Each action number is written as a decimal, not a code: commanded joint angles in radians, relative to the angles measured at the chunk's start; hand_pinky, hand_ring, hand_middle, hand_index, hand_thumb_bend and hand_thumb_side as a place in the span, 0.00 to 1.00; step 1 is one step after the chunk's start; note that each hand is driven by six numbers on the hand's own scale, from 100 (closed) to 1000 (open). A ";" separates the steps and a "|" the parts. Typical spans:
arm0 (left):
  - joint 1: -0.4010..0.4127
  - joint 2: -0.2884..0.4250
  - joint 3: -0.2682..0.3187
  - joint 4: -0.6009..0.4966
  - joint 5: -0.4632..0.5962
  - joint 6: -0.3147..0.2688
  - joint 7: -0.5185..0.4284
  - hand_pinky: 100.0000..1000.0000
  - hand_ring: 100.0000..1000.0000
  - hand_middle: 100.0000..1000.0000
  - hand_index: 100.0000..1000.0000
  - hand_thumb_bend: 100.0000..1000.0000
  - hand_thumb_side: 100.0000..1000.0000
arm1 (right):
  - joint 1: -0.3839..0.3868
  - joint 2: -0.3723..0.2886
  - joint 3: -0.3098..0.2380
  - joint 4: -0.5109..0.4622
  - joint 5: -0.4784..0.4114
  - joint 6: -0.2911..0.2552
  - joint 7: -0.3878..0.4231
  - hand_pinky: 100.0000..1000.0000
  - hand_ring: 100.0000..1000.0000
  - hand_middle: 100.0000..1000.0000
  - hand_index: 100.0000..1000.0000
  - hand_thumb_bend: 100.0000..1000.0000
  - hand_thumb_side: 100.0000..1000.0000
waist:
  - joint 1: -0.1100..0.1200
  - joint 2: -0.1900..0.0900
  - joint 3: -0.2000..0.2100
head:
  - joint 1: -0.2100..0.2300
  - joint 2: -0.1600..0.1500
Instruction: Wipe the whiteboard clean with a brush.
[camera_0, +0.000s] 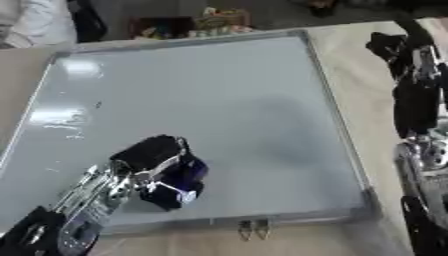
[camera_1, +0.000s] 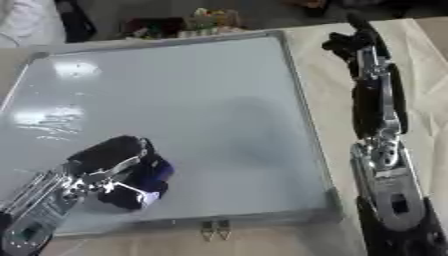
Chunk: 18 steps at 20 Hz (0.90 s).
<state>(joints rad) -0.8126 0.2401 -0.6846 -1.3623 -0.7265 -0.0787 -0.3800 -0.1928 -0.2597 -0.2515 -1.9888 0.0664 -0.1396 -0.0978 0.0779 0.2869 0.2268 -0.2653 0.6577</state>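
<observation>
The whiteboard (camera_0: 227, 100) lies flat on the table in a grey metal frame. Its surface looks nearly blank, with a small dark mark (camera_0: 98, 105) near the left side and bright glare patches. My left hand (camera_0: 150, 156) sits over the board's lower left part, fingers curled round a dark blue brush (camera_0: 189, 173) that rests on the surface. My right hand (camera_1: 352, 41) is off the board, past its upper right corner over the table, with its dark fingers relaxed and holding nothing.
My right forearm (camera_1: 381, 150) runs along the table just right of the board's frame. Two small metal clips (camera_0: 254, 229) hang at the board's near edge. Colourful clutter (camera_0: 194, 24) lies beyond the far edge.
</observation>
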 joint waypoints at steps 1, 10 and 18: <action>-0.006 0.074 0.002 -0.014 -0.013 -0.053 0.022 0.31 0.37 0.15 0.22 0.09 0.04 | -0.007 -0.010 -0.002 -0.011 -0.007 -0.001 0.001 0.86 0.84 0.55 0.93 0.00 1.00 | -0.004 -0.012 0.000 | 0.005 -0.007; -0.025 0.219 0.021 -0.133 0.047 -0.153 0.068 0.28 0.35 0.12 0.21 0.10 0.04 | -0.013 -0.011 0.000 -0.011 -0.008 -0.003 0.003 0.86 0.84 0.55 0.93 0.00 1.00 | -0.007 -0.006 -0.013 | 0.012 -0.020; 0.002 0.338 0.050 -0.210 0.026 -0.349 0.169 0.26 0.34 0.10 0.19 0.08 0.03 | -0.020 -0.008 0.004 -0.011 -0.010 -0.004 0.007 0.86 0.84 0.55 0.93 0.00 1.00 | -0.012 0.002 -0.024 | 0.024 -0.036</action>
<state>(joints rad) -0.8008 0.5377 -0.6563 -1.5504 -0.6944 -0.4003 -0.2261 -0.2023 -0.2592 -0.2502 -1.9888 0.0621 -0.1420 -0.0945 0.0700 0.3039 0.2026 -0.2461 0.6328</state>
